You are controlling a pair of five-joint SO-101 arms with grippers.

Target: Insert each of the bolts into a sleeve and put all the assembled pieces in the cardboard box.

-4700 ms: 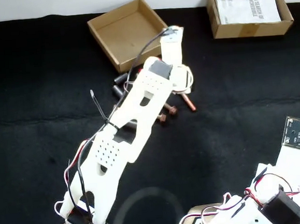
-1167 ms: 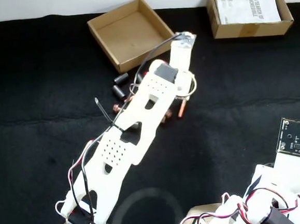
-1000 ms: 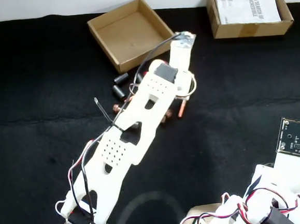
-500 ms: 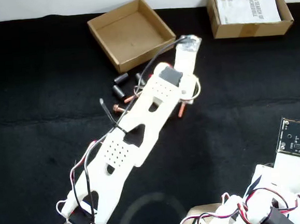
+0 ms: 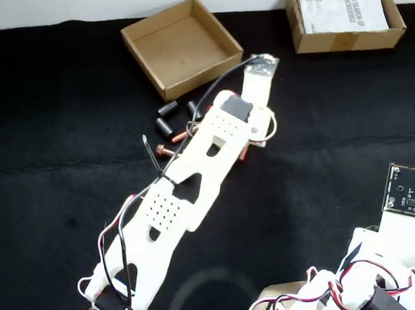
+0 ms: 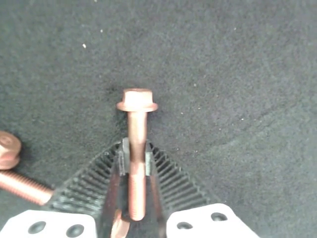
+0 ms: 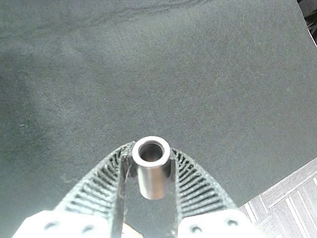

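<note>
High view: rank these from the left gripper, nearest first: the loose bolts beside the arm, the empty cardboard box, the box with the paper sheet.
From the left gripper, under the arm's far end:
1. loose bolts, on the cloth at the arm's left.
2. empty cardboard box, farther back.
3. box with the paper sheet, back right corner.

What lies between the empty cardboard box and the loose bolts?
In the high view, dark sleeves lie between the cardboard box and the bolts.
</note>
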